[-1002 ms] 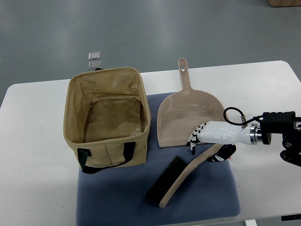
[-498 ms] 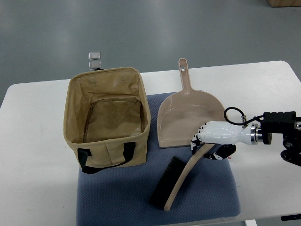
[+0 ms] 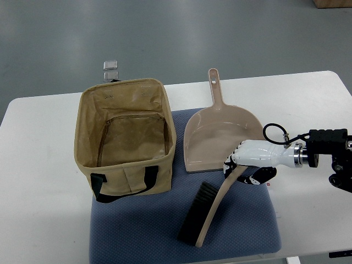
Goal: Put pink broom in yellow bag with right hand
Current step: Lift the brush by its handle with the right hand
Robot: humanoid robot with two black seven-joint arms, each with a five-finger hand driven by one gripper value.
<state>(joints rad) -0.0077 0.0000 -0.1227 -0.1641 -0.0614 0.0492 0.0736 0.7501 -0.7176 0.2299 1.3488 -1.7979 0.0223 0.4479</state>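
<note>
We see the right hand (image 3: 247,165) reaching in from the right edge, its white fingers curled around the upper end of the pink broom (image 3: 212,208). The thumb and fingers close on the handle from both sides, so the grip is a wrap around the handle near its tip. From the hand, the broom's curved handle runs down and to the left, and its dark bristle head lies below and left of the hand, over the blue mat (image 3: 143,231). We cannot tell whether the bristle end touches the mat or is slightly raised.

The yellow bag (image 3: 125,137) stands upright and open on the left part of the mat, its black straps hanging on the near side. It is well apart from the broom, to the broom's upper left. Between the bag and the hand lies the pink dustpan (image 3: 212,135), flat on the mat with its handle pointing away from us; the hand sits just beside its near right corner.

All of this rests on a white table (image 3: 38,181). Two small clear pieces (image 3: 111,69) lie on the floor beyond the bag.
</note>
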